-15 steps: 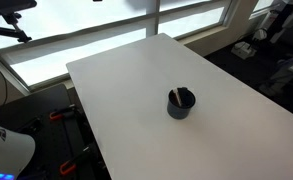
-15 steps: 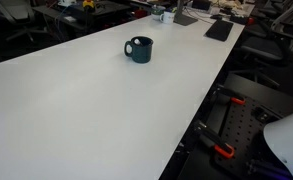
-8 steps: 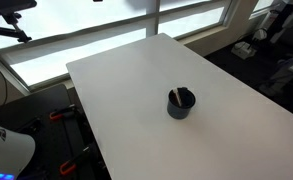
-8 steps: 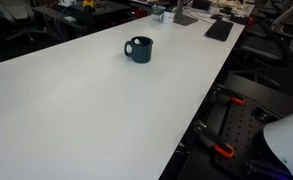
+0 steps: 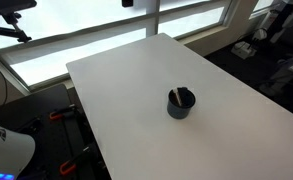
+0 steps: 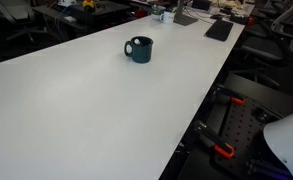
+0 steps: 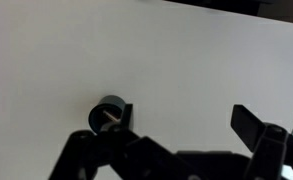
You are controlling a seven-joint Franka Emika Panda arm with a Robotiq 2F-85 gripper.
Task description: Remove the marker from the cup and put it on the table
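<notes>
The dark navy cup [image 5: 181,104] stands on the white table [image 5: 126,90]; it also shows in the other exterior view [image 6: 139,49] with a small handle. The marker [image 5: 174,96] leans inside it, its light end within the cup. In the wrist view the cup [image 7: 108,112] with the marker [image 7: 106,118] lies far below. My gripper [image 7: 184,120] is open and empty high above the table, its left finger in line with the cup's right side. Only a dark bit of it shows at the top edge of an exterior view [image 5: 127,3].
The table's edges drop off to the floor on all sides [image 5: 86,130]. A black pad [image 6: 218,30] and small items lie at the table's far end. Red clamps and a stand [image 6: 224,150] sit beside the table. Windows run behind it [image 5: 76,40].
A dark part of the arm has shifted along the top edge of an exterior view. The cup and marker have not moved.
</notes>
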